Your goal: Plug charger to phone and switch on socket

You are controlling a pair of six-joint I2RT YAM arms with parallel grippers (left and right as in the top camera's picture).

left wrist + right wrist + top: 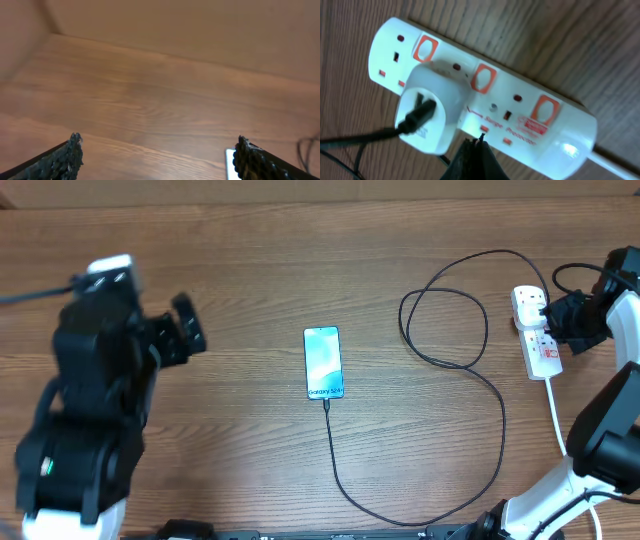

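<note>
The phone [323, 362] lies mid-table with its light-blue screen lit, and its corner shows in the left wrist view [229, 164]. The thin black charger cable [497, 415] runs from the phone's near end in loops to a white plug [429, 107] seated in the white power strip [537, 335]. In the right wrist view the power strip [520, 107] shows red switches. My right gripper [479, 145] is shut, its tips at the strip's near edge beside a small red mark. My left gripper [157, 155] is open and empty, above bare table left of the phone.
The strip's white cord [555, 415] runs toward the front edge by the right arm's base. A cardboard-coloured wall [200, 25] stands behind the wooden table [250, 270].
</note>
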